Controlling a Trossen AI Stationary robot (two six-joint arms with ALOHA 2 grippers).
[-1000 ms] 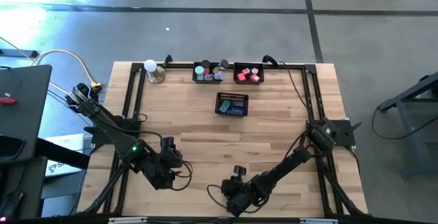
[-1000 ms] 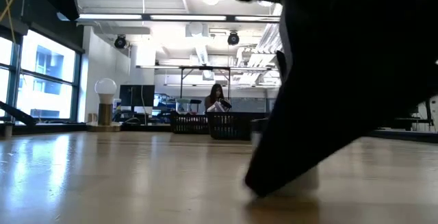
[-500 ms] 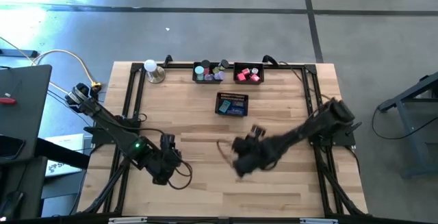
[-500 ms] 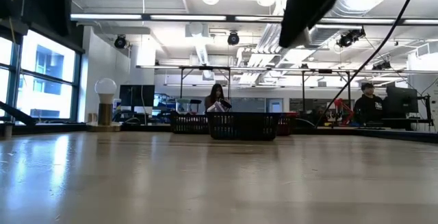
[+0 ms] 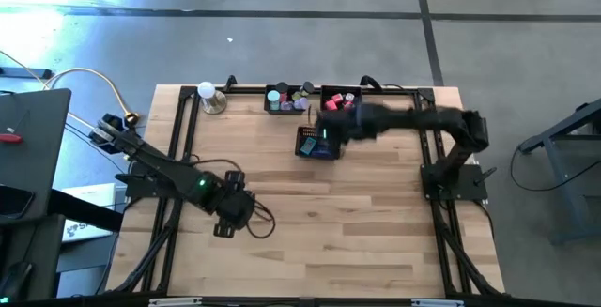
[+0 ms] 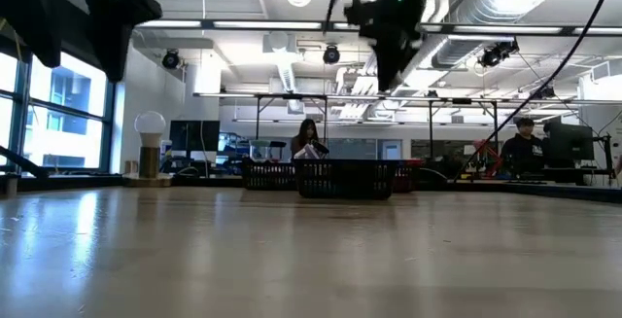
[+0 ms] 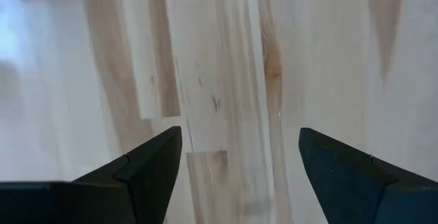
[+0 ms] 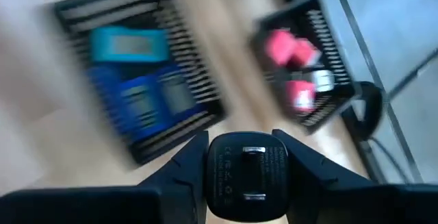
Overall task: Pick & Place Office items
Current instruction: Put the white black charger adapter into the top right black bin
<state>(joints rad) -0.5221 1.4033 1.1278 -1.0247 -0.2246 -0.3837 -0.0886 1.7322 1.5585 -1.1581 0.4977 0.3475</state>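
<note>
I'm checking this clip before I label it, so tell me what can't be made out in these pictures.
- Right gripper: shut on a black plug-like piece. In the high view, motion blur smears the arm, so its spot over the trays is unclear.
- Tray contents: the blue blocks and pink cubes are blurred in the right wrist view, too small to count in the high view.
- Low view: the mesh trays hide their contents behind their walls.
- Left gripper: open, only bare wood visible.
</note>
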